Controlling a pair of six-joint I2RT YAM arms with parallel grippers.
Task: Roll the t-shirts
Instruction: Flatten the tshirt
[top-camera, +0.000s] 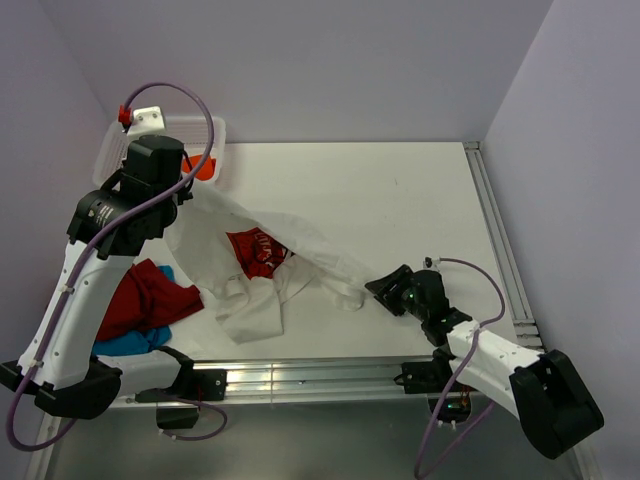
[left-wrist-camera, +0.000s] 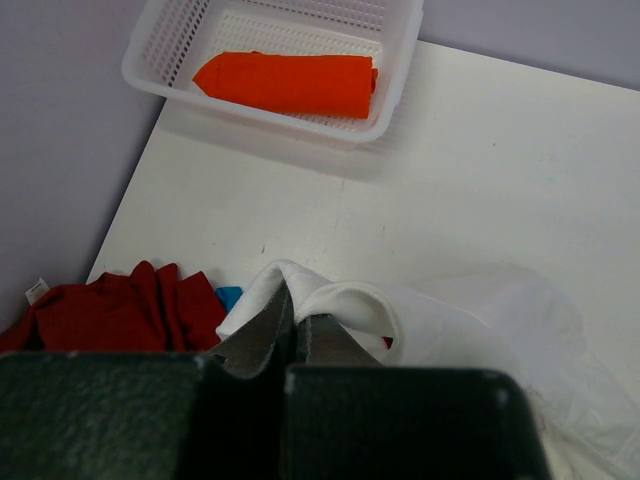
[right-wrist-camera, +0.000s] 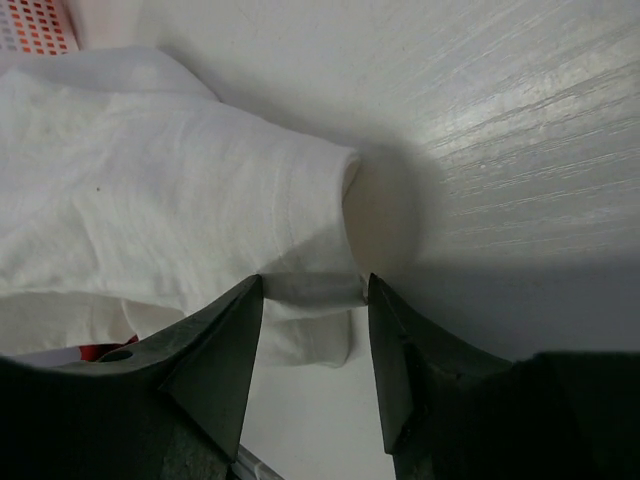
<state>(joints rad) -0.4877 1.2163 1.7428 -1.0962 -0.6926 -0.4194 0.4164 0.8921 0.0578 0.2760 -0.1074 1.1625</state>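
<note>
Table (top-camera: 400, 200) — basket (left-wrist-camera: 160, 50), white tee (top-camera: 250, 312), red tee (top-camera: 150, 295), perhaps blue tee (top-camera: 130, 343).

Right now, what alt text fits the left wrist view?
The left gripper is shut on a raised fold of the white t-shirt, which spreads right across the table. Beyond, a dark red t-shirt lies crumpled at left beside a bit of blue cloth, and a rolled orange t-shirt lies in a white basket at the far corner.

1. We think this is a robot lab.
2. We see plain purple walls (top-camera: 300, 60) around a white table (top-camera: 400, 200).
3. We see a left arm (top-camera: 70, 290) and a right arm (top-camera: 490, 355) fixed by a metal rail (top-camera: 300, 378).
</note>
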